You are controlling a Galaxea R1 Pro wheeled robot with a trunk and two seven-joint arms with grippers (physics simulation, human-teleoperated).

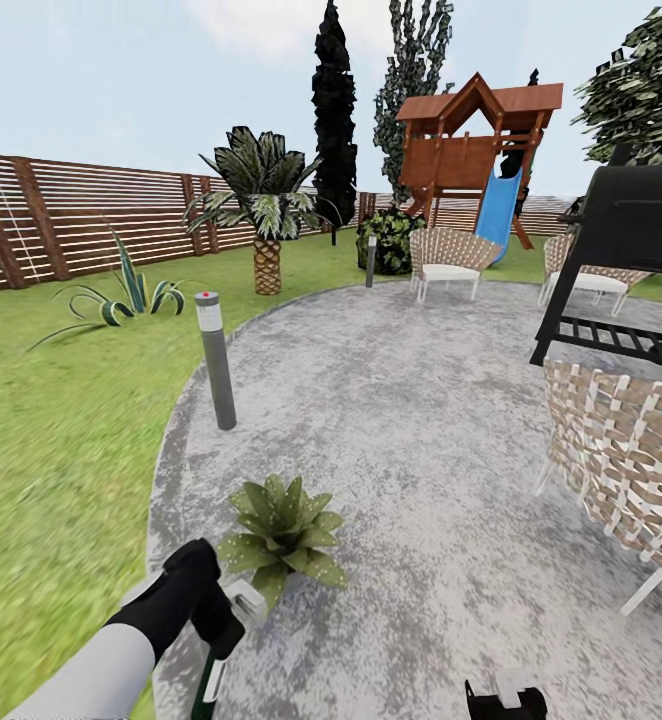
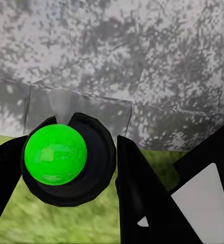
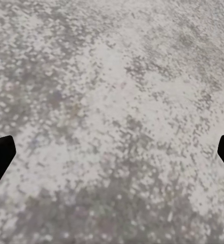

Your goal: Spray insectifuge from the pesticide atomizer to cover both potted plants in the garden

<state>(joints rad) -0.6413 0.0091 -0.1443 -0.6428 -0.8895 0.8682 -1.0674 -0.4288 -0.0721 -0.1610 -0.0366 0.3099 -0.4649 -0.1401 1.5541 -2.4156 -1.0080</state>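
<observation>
The pick-up looks done and the spraying step is in hand: the left gripper (image 2: pixel 114 168) has its black fingers (image 2: pixel 137 198) closed on the pesticide atomizer (image 2: pixel 66 157), whose round dark body with a bright green end sits between them in the left wrist view, and in the head view the bottle (image 1: pixel 209 685) hangs from the left gripper (image 1: pixel 221 640) at the patio's near-left edge. One potted plant (image 1: pixel 281 535) stands just beside that gripper, on the paving close to where it meets the lawn (image 1: pixel 51 450); I cannot tell whether any spray has reached it, and a second small rosette I cannot pick out. The next move, as I judge it, calls for turning the nozzle toward those speckled leaves and sweeping over the whole rosette — then finding the other plant. The right gripper (image 3: pixel 112 152) hangs over bare paving with its fingertips (image 3: pixel 0 157) wide apart and nothing between them; it also shows at the bottom edge of the head view (image 1: pixel 506 698). The round grey patio (image 1: pixel 401 430) is speckled and flat, with a grey bollard light (image 1: pixel 215 360) at its left rim, woven chairs (image 1: pixel 621 470) and a black grill (image 1: pixel 631 260) on the right — beyond lie a palm (image 1: pixel 263 215), a striped spiky plant (image 1: pixel 131 295), a slatted brown fence (image 1: pixel 81 215) and a wooden play tower with a blue slide (image 1: pixel 476 150).
</observation>
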